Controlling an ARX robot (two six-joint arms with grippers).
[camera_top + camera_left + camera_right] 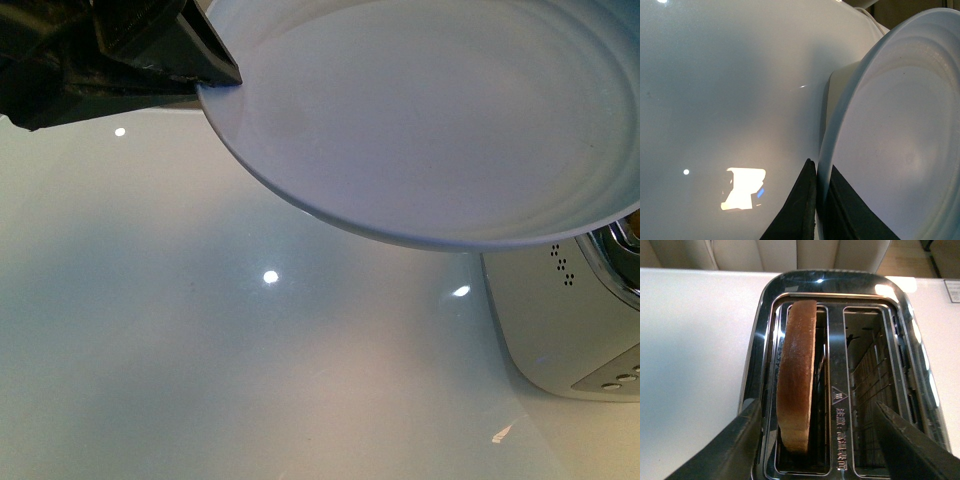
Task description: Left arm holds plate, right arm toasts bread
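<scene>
One rim pinch: the black left hand (821, 167) could drop the pale round ceramic plate (890, 150); the wide-open right hand (817, 407) may jam the brown bread slice (797, 375).

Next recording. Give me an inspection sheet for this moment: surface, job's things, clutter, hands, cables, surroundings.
Surface: glossy white table, with lamp reflections on it.
Job's things: the plate is empty and held tilted off the table, near the toaster. The bread stands on edge in one slot; the other slot is empty.
Clutter: nothing seen.
Hands: the left hand is shut on the plate's rim. The right hand is open above the toaster, not touching the bread.
Cables: a thin pale cord at the table's edge.
Surroundings: pale panels beyond the table's far edge, and wood-toned floor.
</scene>
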